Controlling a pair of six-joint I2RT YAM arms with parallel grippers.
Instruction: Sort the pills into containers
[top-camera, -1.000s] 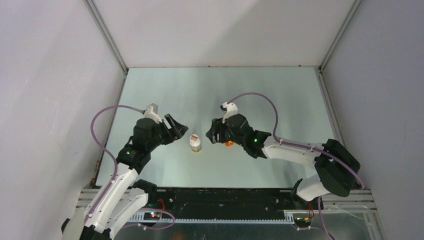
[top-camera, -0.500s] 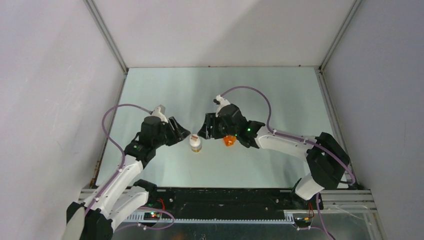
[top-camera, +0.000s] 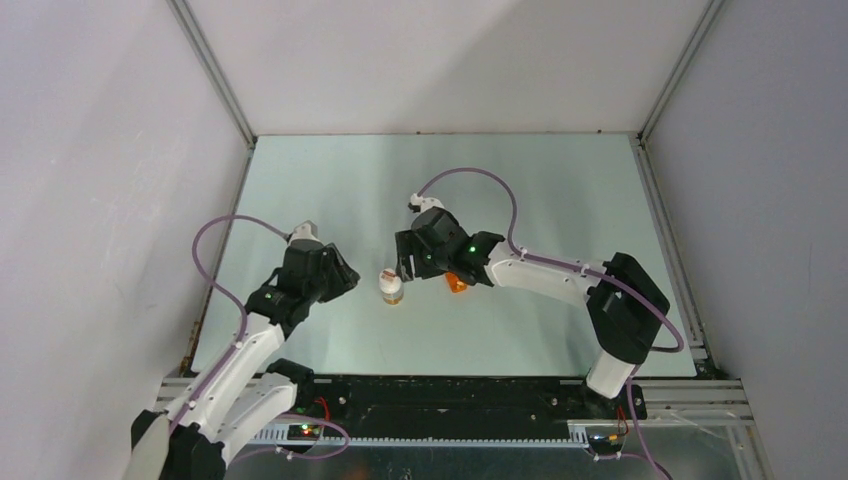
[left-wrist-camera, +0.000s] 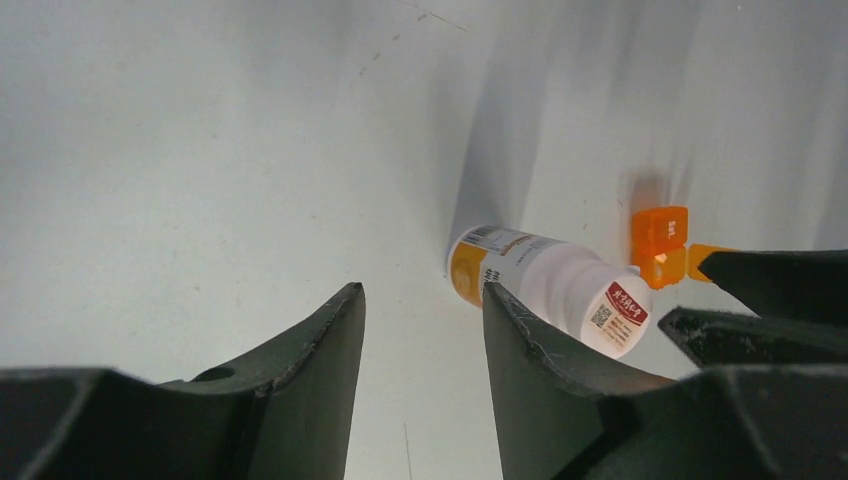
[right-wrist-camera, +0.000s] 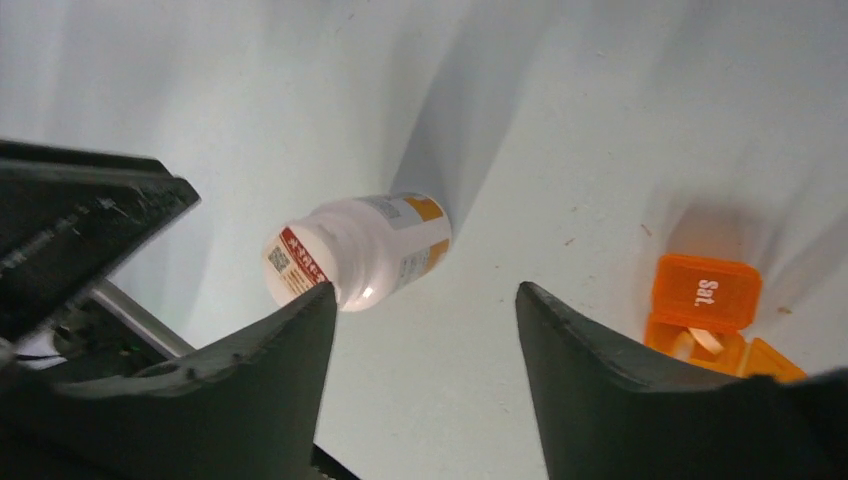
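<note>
The white pill bottle (top-camera: 392, 287) stands on the table with a red-marked label on its white cap. It also shows in the left wrist view (left-wrist-camera: 550, 285) and the right wrist view (right-wrist-camera: 355, 250). The orange translucent pill organizer sits just right of it, its lid (right-wrist-camera: 705, 290) open and marked "Sat.", with a pale pill (right-wrist-camera: 700, 340) inside. My left gripper (top-camera: 350, 280) is open and empty, just left of the bottle (left-wrist-camera: 422, 295). My right gripper (top-camera: 404, 272) is open and empty, above and between the bottle and the organizer (right-wrist-camera: 425, 292).
The pale green table (top-camera: 330, 190) is walled in by white panels with metal frame posts (top-camera: 215, 80). The two gripper heads are close together, on either side of the bottle. Purple cables loop off both arms.
My right gripper has moved slightly left, toward the bottle. My left gripper has shifted slightly down and nearer, staying left of the bottle.
</note>
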